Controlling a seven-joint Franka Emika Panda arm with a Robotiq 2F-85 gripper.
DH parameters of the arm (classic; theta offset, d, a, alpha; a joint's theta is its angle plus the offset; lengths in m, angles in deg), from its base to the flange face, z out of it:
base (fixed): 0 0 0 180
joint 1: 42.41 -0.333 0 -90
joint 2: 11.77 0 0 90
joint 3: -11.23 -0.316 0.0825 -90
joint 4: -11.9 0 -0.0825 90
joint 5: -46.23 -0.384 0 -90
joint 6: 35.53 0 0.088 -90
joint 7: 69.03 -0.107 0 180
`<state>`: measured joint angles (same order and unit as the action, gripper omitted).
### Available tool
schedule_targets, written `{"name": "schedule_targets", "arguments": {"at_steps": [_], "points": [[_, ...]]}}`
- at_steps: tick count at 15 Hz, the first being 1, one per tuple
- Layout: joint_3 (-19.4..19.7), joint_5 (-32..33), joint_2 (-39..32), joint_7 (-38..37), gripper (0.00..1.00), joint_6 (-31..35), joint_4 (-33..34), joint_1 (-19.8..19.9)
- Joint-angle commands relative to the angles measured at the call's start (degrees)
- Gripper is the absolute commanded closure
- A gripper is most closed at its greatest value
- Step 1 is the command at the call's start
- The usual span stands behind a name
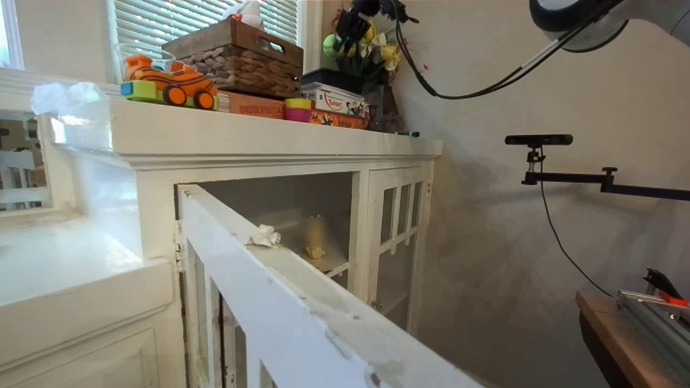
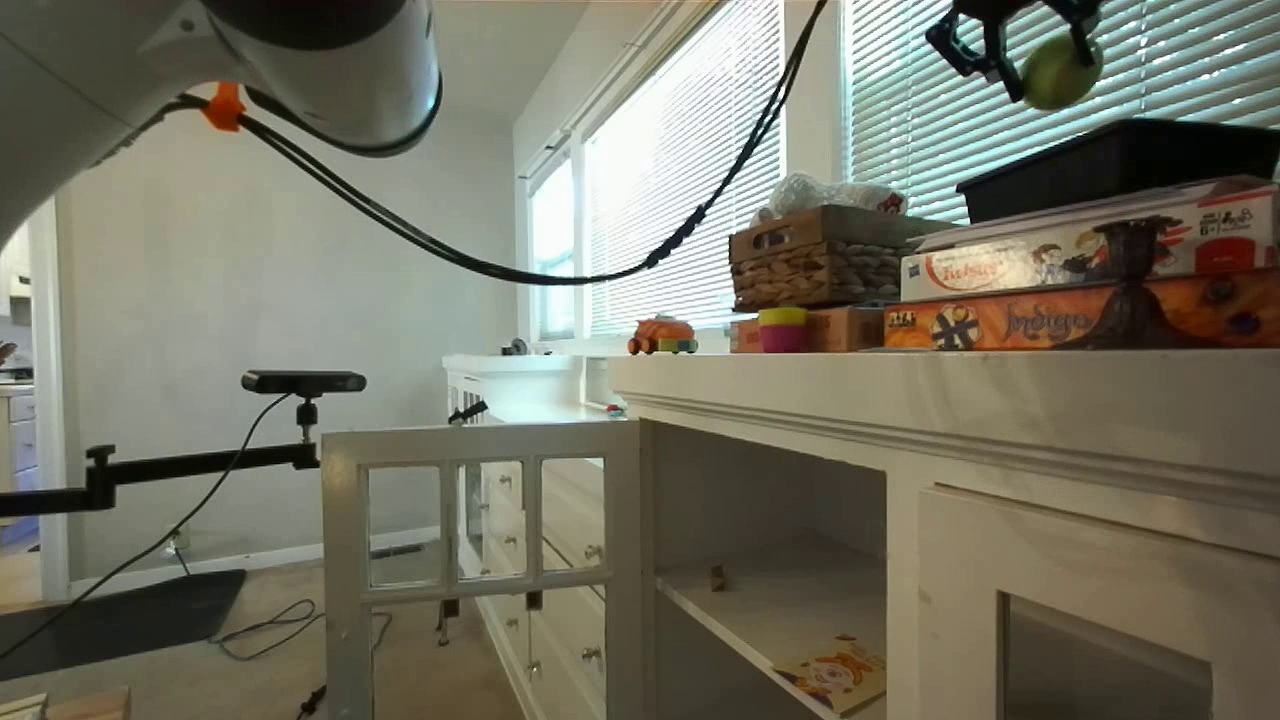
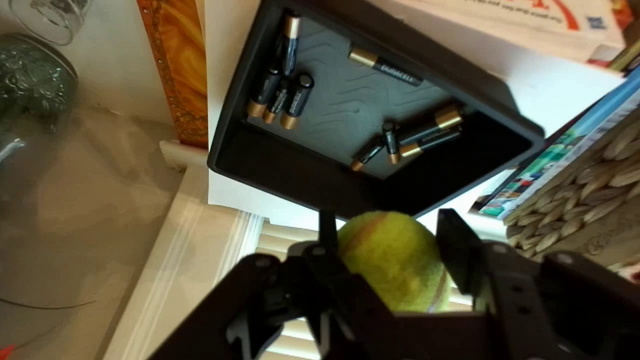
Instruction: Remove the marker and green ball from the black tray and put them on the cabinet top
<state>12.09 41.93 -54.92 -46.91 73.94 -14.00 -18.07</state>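
Note:
The green ball (image 3: pixel 395 260), a fuzzy yellow-green tennis ball, is pinched between the two fingers of my gripper (image 3: pixel 387 222) in the wrist view. Both exterior views show the green ball (image 2: pixel 1062 72) held in the air above the black tray (image 2: pixel 1110 165). Inside the black tray (image 3: pixel 280 182) lie several batteries in loose groups; no marker shows among them. A small teal-tipped stick, likely the marker (image 1: pixel 412 133), lies near the far right end of the cabinet top (image 1: pixel 269 132) in an exterior view.
The tray rests on stacked game boxes (image 2: pixel 1060 245). Beside them stand a wicker basket (image 2: pixel 825 260), a pink-and-yellow cup (image 1: pixel 298 110) and an orange toy car (image 1: pixel 170 83). Flowers in a vase (image 1: pixel 383 54) are close to the gripper. A cabinet door (image 1: pixel 302 302) hangs ajar below.

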Motion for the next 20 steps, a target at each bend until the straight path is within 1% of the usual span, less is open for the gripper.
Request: {"name": "schedule_targets", "arguments": {"at_steps": [1, 5, 8, 11, 13, 15, 20], "points": [[-2.3, -2.1, 5.4, 6.6, 0.73, -10.7, -1.8, 1.5], [-3.4, -3.1, 8.7, 13.3, 0.73, -24.8, -1.8, 2.4], [-3.0, -2.3, 9.3, 17.5, 0.73, -33.8, -1.7, 1.5], [-1.7, -0.3, 7.7, 19.3, 0.73, -39.6, -0.2, -0.2], [-1.2, 0.5, 6.0, 19.1, 0.73, -41.8, 1.0, -1.2], [-0.7, 1.0, 4.6, 18.5, 0.73, -42.3, 1.3, -2.1], [-0.1, 1.1, 0.6, 16.7, 0.73, -39.7, 1.6, -3.1]]}}
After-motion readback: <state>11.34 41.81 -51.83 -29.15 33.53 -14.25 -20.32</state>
